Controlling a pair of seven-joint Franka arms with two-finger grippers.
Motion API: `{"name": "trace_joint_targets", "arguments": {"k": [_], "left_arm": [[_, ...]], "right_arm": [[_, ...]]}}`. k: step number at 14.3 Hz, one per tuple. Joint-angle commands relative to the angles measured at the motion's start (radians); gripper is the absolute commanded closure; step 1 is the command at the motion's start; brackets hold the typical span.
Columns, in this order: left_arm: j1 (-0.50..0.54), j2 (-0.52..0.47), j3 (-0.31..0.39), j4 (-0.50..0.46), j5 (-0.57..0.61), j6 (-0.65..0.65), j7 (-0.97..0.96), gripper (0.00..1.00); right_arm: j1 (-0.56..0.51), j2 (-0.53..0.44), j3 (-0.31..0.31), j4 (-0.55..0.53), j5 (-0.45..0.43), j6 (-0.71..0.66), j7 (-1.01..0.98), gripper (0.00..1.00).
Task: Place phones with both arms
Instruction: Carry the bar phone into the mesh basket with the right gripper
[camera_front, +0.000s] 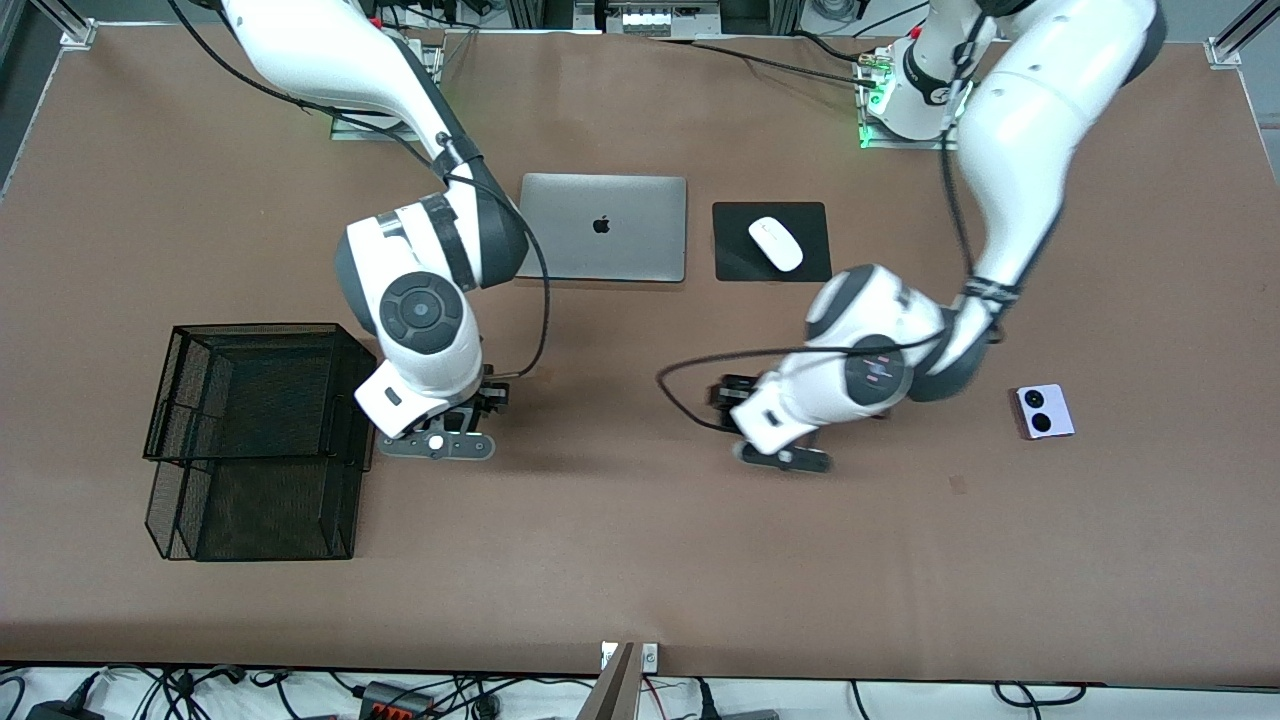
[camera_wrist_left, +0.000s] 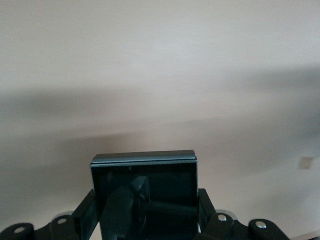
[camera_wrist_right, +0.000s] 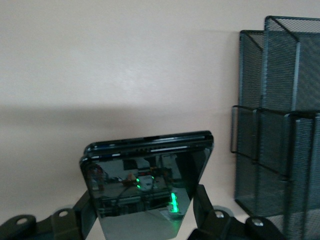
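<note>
Toward the right arm's end of the table sits the black mesh tray (camera_front: 255, 440), a stepped two-level rack, and both levels look bare, nothing lying in either one. Just beside it the right gripper (camera_front: 478, 408) is raised high over the brown table (camera_front: 640, 560), and the right wrist view shows its jaws pinching the long black phone (camera_wrist_right: 147, 177) by its sides, the glossy face catching green reflections, with the mesh tray close alongside.

Over at mid-table the left gripper (camera_front: 735, 400) is raised over the bare surface too. The left wrist view has its jaws clamped on the small black flip phone (camera_wrist_left: 145, 195), a squarish block held between the two fingers (camera_wrist_left: 85, 215), and only plain tabletop lies under it.

Third phone: the lavender-white flip phone (camera_front: 1045, 411) with two black circles lies flat on the table toward the left arm's end, well apart from the left gripper and untouched.

Closer to the robot bases, the closed silver laptop (camera_front: 604, 228) lies flat, and next to it a white mouse (camera_front: 776, 243) rests on a black mouse pad (camera_front: 735, 260). Neither gripper is near them.
</note>
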Motion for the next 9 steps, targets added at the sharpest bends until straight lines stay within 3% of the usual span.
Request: {"name": "trace_joint_targets", "arguments": {"k": [1, 9], "left_arm": [[-0.075, 0.041, 0.005, 0.006, -0.024, 0.111, -0.085, 0.74], [-0.226, 0.124, 0.011, 0.003, -0.021, 0.304, -0.219, 0.74]], "right_arm": [[-0.079, -0.101, 0.019, -0.100, -0.001, -0.023, -0.123, 0.80], [-0.283, -0.166, 0.019, -0.105, 0.008, -0.180, -0.382, 0.82]]}}
